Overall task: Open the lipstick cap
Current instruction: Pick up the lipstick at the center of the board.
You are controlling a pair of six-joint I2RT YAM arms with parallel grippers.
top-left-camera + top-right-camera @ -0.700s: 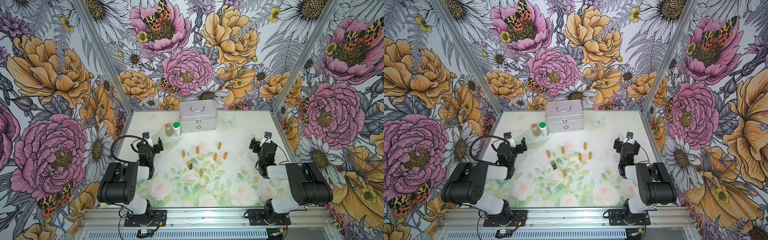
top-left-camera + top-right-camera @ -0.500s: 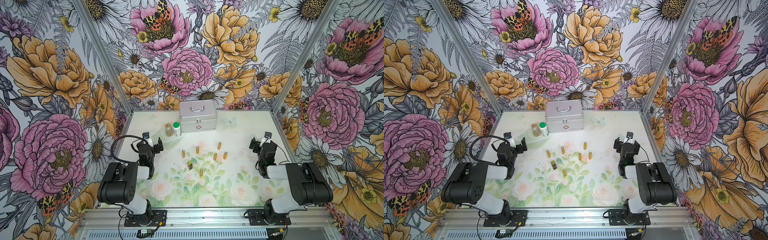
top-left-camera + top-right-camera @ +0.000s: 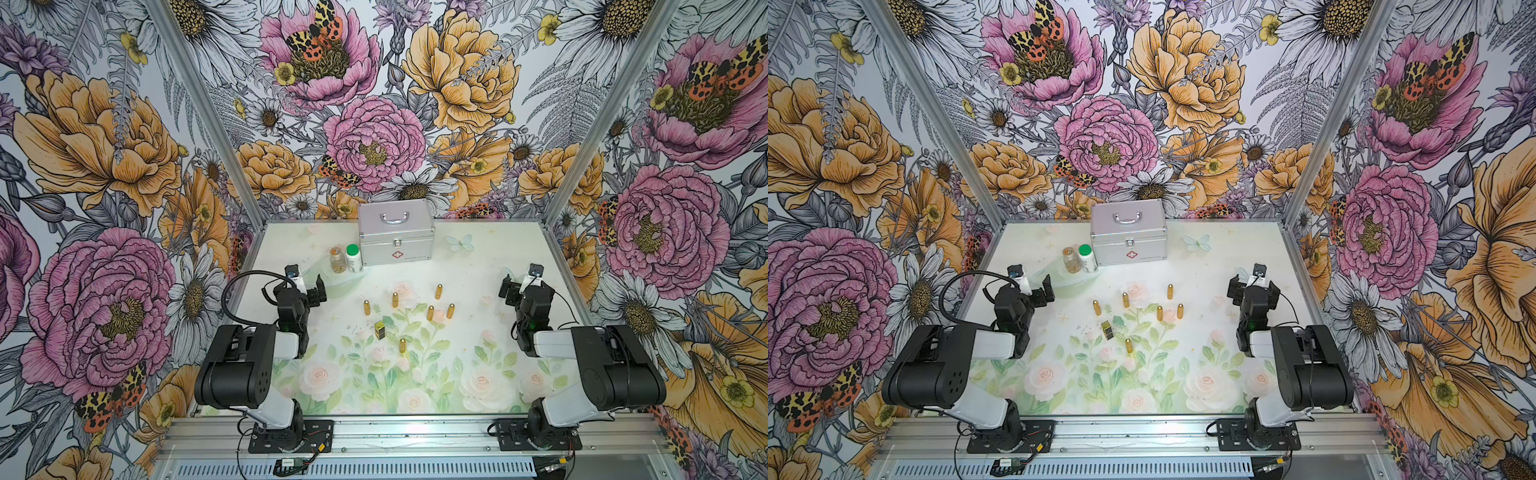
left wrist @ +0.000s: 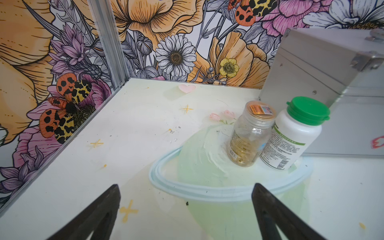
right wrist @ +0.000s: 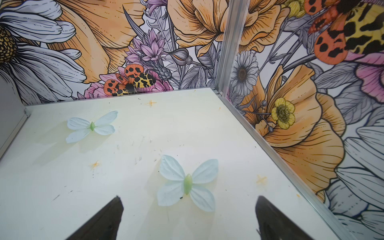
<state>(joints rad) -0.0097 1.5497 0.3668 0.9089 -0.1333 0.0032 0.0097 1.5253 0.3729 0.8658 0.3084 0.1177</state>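
The cell is walled on three sides with bold floral wallpaper [image 3: 104, 137], and the desk [image 3: 478, 257] carries a pale print of roses and leaves. In both top views you have a silver case [image 3: 395, 237] with a red cross mark standing at the back of the desk. Just beside its left front corner stand a clear bottle [image 3: 337, 260] and a white bottle with a green cap [image 3: 354, 257], close together. The round gold lipstick tubes [image 3: 430, 313] stand upright in a loose group mid-desk, between the two arms, none touching another. A square-sided gold and dark tube [image 3: 380, 330] stands among them toward the near side; the cap seams are too small to make out. The left end effector [image 3: 305, 287] sits at the left of the desk, near the bottles and well apart from the tubes. The right end effector [image 3: 524, 287] sits at the right side, also well apart from them. In the left wrist view you see the left end effector [image 4: 185, 191] with its two dark fingertips spread wide over the desk, holding nothing. Ahead of it the clear bottle stands against or just beside the white bottle, with the case right behind them. In the right wrist view the right end effector [image 5: 189, 199] is likewise spread wide and empty, above a pale butterfly motif [image 5: 187, 182]. A second butterfly motif [image 5: 91, 126] lies farther toward the back wall.
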